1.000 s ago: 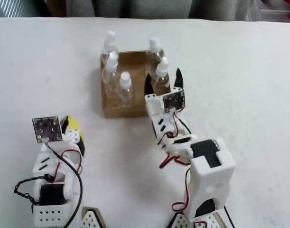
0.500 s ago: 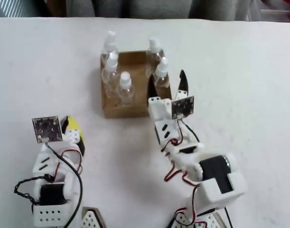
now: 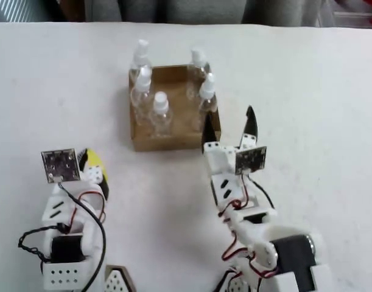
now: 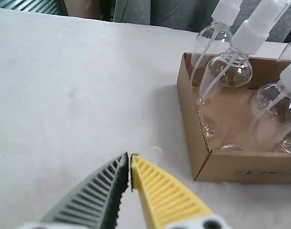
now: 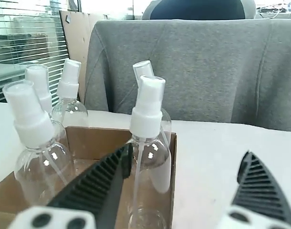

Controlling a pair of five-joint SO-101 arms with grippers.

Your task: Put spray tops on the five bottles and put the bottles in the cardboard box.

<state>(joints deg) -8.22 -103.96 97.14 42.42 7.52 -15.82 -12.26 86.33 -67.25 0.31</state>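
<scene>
The cardboard box (image 3: 167, 143) stands mid-table with several clear bottles upright inside, each wearing a white spray top. The nearest to my right gripper is the bottle (image 3: 207, 92) at the box's right side, also seen as bottle (image 5: 147, 138) in the right wrist view. My right gripper (image 3: 229, 118) is open and holds nothing, just off the box's front right corner; the right gripper (image 5: 188, 160) frames that bottle from a short way back. My left gripper (image 3: 91, 161) rests shut and empty at the front left, its left gripper (image 4: 130, 158) tips short of the box (image 4: 240, 167).
Bare white table surrounds the box on all sides. A grey chair back (image 5: 193, 67) stands behind the far table edge. Both arm bases sit at the front edge.
My right gripper, open, has drawn back from around the right-side bottle toward the front right, clear of the box. The left arm has not moved.
</scene>
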